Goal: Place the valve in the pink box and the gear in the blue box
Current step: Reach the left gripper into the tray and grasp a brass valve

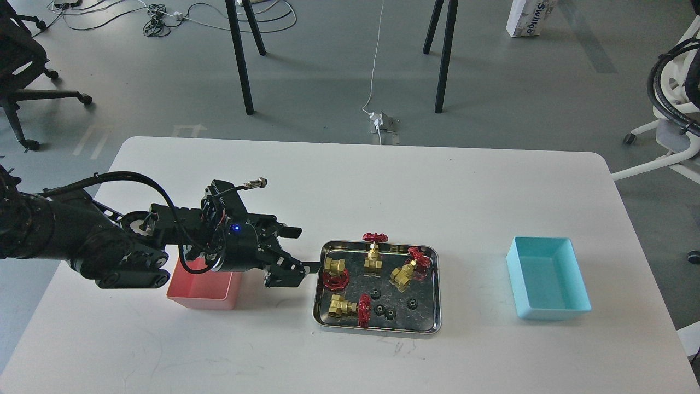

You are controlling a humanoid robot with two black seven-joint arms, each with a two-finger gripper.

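Several brass valves with red handwheels lie in a shiny steel tray (436, 290); the nearest to my gripper is at the tray's left (334, 270), others are at the back (373, 253) and front left (345, 306). Several tiny black gears (390, 313) lie in the tray's front half. My left gripper (306, 250) is open and empty, low over the table just left of the tray's left rim. The pink box (202, 291) sits under my left wrist, mostly hidden by it. The blue box (547, 276) stands empty at the right. My right gripper is out of view.
The white table (350, 180) carries only the two boxes and the tray. Chair legs, stand legs and cables are on the floor beyond the far edge. A white chair stands off the table's right.
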